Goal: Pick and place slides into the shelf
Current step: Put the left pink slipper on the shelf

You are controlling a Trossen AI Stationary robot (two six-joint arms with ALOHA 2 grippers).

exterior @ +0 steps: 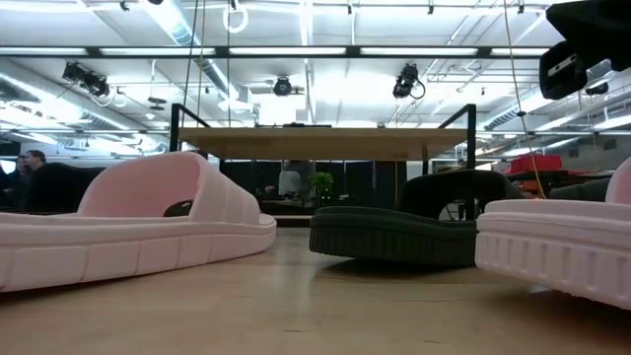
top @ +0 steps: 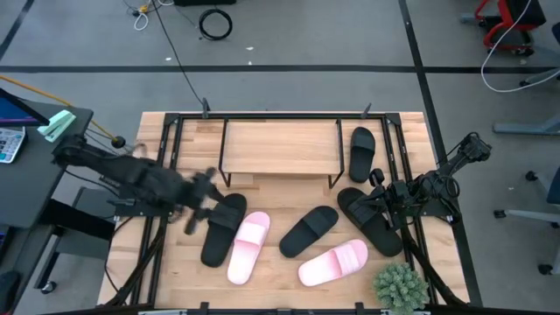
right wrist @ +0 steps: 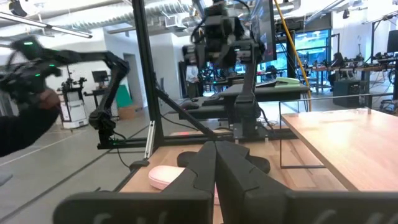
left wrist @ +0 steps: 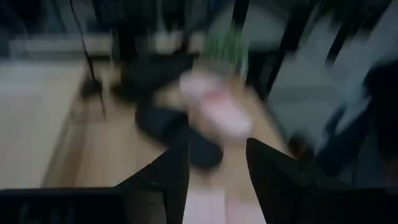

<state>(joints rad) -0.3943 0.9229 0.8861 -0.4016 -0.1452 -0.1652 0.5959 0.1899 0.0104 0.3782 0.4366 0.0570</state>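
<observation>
Six slides still off the shelf (top: 280, 147); left gripper (top: 203, 203), lower left, fingers parted and empty, over black slide (top: 222, 229): straddle strap squarely before closing.

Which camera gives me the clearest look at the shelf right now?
The high view: the shelf shows whole from above, its plank top bare, with no slides on it. The low view shows only its front edge and legs behind the slides. The right wrist view catches one end of the plank. The left wrist view is too smeared to tell.
</observation>
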